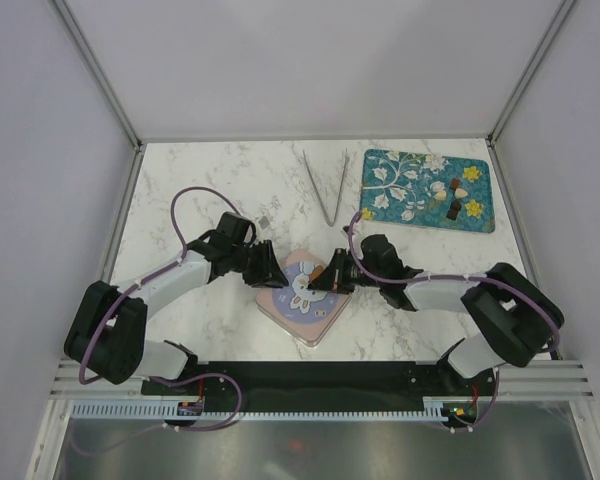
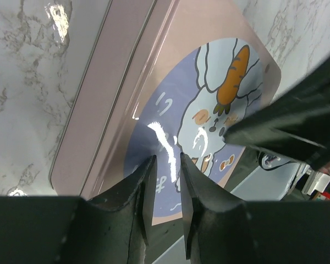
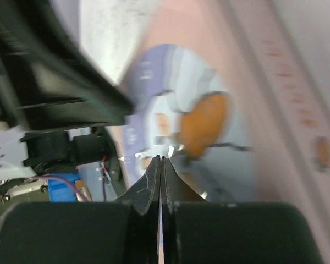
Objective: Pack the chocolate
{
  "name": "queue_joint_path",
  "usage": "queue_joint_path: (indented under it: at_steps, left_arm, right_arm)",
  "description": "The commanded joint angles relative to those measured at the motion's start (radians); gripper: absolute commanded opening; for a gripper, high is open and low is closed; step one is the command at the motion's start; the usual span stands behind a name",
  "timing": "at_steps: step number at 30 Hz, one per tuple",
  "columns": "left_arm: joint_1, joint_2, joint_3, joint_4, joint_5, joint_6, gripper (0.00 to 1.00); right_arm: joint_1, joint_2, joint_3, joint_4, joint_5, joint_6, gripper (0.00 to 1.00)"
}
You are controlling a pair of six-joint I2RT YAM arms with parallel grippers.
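Observation:
The chocolate point(image 1: 450, 195), several small brown and cream pieces, lies on a teal flowered mat point(image 1: 395, 172) at the back right, far from both grippers. A pink tin point(image 1: 280, 306) with a rabbit-and-carrot lid point(image 2: 154, 66) sits at the table's front middle. My left gripper point(image 1: 272, 272) hovers at the tin's left side; its jaws point(image 2: 168, 158) stand a narrow gap apart over the lid with nothing between them. My right gripper point(image 1: 326, 280) is at the tin's right side, shut and empty, its tips point(image 3: 161, 158) right by the printed carrot point(image 3: 203, 124).
Metal tongs point(image 1: 328, 186) lie at the back middle, points toward the back wall. A tiny grey item point(image 1: 265, 221) rests on the marble behind the left gripper. White walls enclose the table on three sides.

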Motion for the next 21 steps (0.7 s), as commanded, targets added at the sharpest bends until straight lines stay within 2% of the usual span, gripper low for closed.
queue_joint_path:
  at_steps: [1, 3, 4, 6, 10, 12, 13, 14, 16, 17, 19, 20, 21]
  left_arm:
    - [-0.003, 0.044, -0.053, -0.052, -0.128, 0.004, 0.33]
    - [-0.003, 0.033, -0.057, -0.049, -0.131, -0.006, 0.33]
    - [-0.003, 0.023, -0.050, -0.049, -0.130, -0.006, 0.33]
    - [-0.003, 0.010, -0.022, -0.069, -0.127, -0.003, 0.33]
    - [-0.001, -0.036, 0.126, -0.133, -0.120, 0.032, 0.33]
    - [-0.001, -0.071, 0.197, -0.150, -0.108, 0.062, 0.35]
    - [-0.001, -0.091, 0.219, -0.153, -0.102, 0.072, 0.36]
    - [-0.001, -0.132, 0.239, -0.156, -0.100, 0.086, 0.39]
    - [-0.003, -0.175, 0.286, -0.158, -0.111, 0.118, 0.43]
    - [-0.001, -0.219, 0.302, -0.155, -0.120, 0.129, 0.45]
    - [-0.001, -0.258, 0.343, -0.156, -0.157, 0.155, 0.48]
    - [-0.001, -0.280, 0.354, -0.156, -0.175, 0.161, 0.54]
    - [-0.001, -0.322, 0.372, -0.153, -0.203, 0.178, 0.58]
  right_arm:
    - [-0.039, 0.106, -0.036, 0.138, -0.041, 0.013, 0.00]
    - [-0.051, 0.111, -0.018, 0.078, -0.055, -0.002, 0.00]
    - [-0.051, 0.079, 0.020, -0.034, -0.045, -0.025, 0.00]
    - [-0.051, 0.027, 0.060, -0.138, 0.003, -0.092, 0.00]
    - [-0.053, -0.123, 0.219, -0.438, 0.112, -0.200, 0.00]
    - [-0.049, -0.162, 0.293, -0.534, 0.196, -0.253, 0.07]
    - [-0.051, -0.198, 0.315, -0.616, 0.228, -0.269, 0.13]
    - [-0.051, -0.218, 0.332, -0.650, 0.256, -0.283, 0.28]
    - [-0.051, -0.278, 0.372, -0.725, 0.342, -0.333, 0.42]
    - [-0.052, -0.300, 0.386, -0.744, 0.368, -0.352, 0.60]
    - [-0.051, -0.372, 0.422, -0.788, 0.444, -0.402, 0.85]
    - [-0.051, -0.396, 0.435, -0.804, 0.471, -0.413, 0.98]
    - [-0.052, -0.447, 0.455, -0.816, 0.510, -0.424, 0.98]
